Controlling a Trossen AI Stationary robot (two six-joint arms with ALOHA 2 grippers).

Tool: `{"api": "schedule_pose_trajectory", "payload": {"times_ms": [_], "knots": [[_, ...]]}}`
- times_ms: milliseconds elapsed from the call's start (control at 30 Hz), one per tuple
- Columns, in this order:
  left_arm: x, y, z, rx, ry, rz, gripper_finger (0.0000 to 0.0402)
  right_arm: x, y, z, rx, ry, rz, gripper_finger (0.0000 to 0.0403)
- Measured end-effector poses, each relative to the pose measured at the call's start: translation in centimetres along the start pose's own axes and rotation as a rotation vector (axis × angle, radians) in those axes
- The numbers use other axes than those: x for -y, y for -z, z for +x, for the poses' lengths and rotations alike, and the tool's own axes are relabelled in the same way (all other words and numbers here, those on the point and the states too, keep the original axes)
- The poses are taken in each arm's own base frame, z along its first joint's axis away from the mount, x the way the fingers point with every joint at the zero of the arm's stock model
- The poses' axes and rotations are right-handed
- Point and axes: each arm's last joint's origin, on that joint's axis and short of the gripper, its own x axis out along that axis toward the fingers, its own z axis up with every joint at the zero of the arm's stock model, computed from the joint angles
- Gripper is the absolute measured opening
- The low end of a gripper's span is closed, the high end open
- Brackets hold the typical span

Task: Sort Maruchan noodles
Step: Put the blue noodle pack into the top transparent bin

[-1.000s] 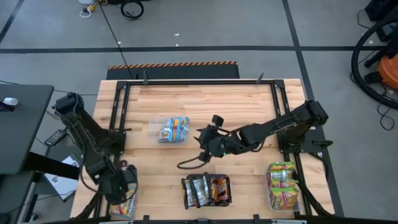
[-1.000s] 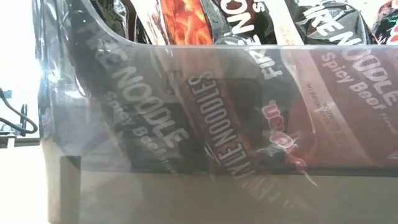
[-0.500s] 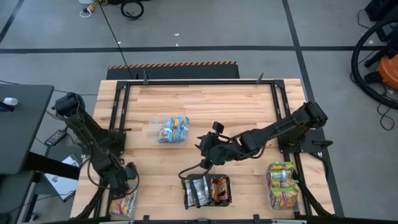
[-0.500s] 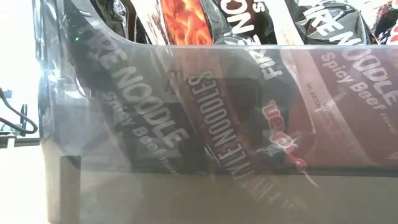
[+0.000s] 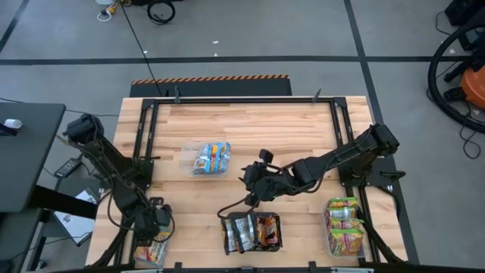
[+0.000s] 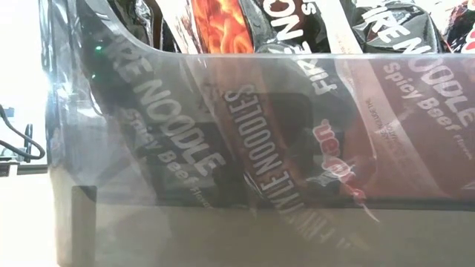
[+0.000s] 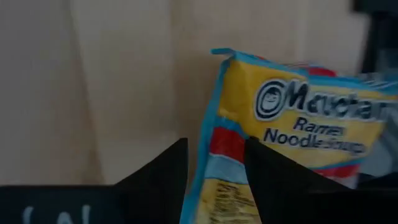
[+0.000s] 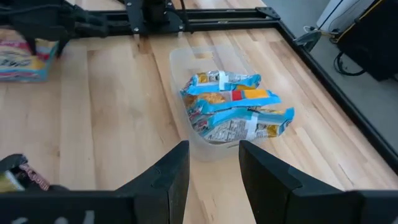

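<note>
Left gripper (image 5: 154,226) lower over the table than before, fingers parted (nothing gripped); yellow-blue noodle packet (image 7: 298,130) between fingertips.

worktop (image 5: 250,121): pale planked wood, smooth, matt
noodle packets (image 8: 233,109): crinkly glossy plastic film
tub (image 8: 186,62): clear, slightly frosted plastic
frame (image 5: 242,100): black matt metal

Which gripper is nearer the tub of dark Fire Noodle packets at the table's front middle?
Right. The right gripper hovers just behind the tub of dark packets, toward the table's centre. The left gripper is off at the front left corner, over the yellow-and-blue packet.
</note>
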Motion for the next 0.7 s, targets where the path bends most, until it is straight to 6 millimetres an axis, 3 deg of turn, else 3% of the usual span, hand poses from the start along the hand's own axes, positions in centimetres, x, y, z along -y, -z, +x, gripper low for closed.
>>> {"api": "schedule_pose_trajectory", "payload": {"times_ms": [300, 433, 600, 700], "knots": [[-0.4, 0.4, 1.5, -0.091, 0.051, 0.035, 0.0145, -0.1, 1.1, 0.6, -0.036, -0.011, -0.017, 0.0145], [-0.4, 0.5, 1.6, -0.116, 0.058, 0.056, 0.0102, -0.1, 1.6, 0.8, -0.051, -0.016, -0.026, 0.0145], [-0.5, 0.3, 1.5, -0.111, 0.056, 0.104, 0.0017, -0.2, 1.7, 0.7, -0.048, -0.006, -0.038, 0.0145], [-0.2, -0.8, 0.7, -0.096, 0.044, 0.086, 0.0009, -0.5, 1.8, 0.5, -0.048, -0.011, -0.047, 0.0145]]}}
